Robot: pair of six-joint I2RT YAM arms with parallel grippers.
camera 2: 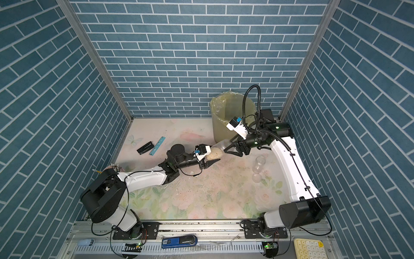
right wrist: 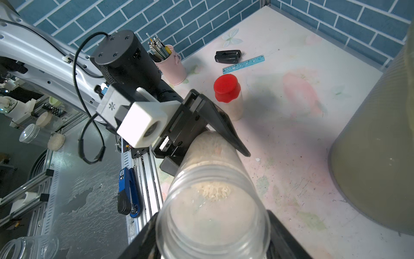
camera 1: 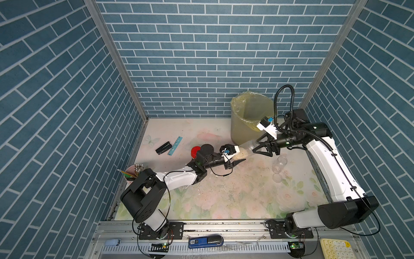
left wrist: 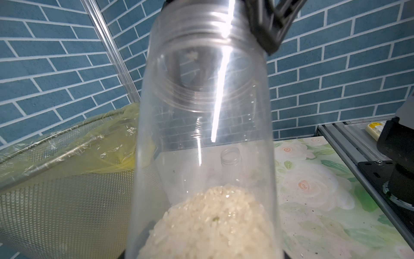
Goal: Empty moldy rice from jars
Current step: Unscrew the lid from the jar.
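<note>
- Holding one clear jar (camera 1: pixel 247 149) on its side in the air, the two grippers share it. The left gripper (camera 1: pixel 236 157) is clamped on the base end and the right gripper (camera 1: pixel 257 146) on the threaded neck. The cap is still on.
- The moldy rice (left wrist: pixel 212 224) sits as one packed clump at the base, right between the left gripper's fingers. The length of jar toward the right gripper is bare.
- The yellow-lined bin (camera 1: pixel 251 121) stands just beside the right gripper, on its far side. The jar's mouth faces the right wrist, not the bin.
- The jar looks like thin, smooth plastic, so it is probably light, slippery, and springy in the middle of the wall. The ribbed neck and the base look the stiffest places to hold.
- The rice looks caked, so it may cling when the jar is tipped and then slide out in one lump.
- A red-capped jar (right wrist: pixel 227 94) holding rice stands behind the left gripper. An empty jar (camera 1: pixel 280 163) stands near the right gripper, away from the bin.
</note>
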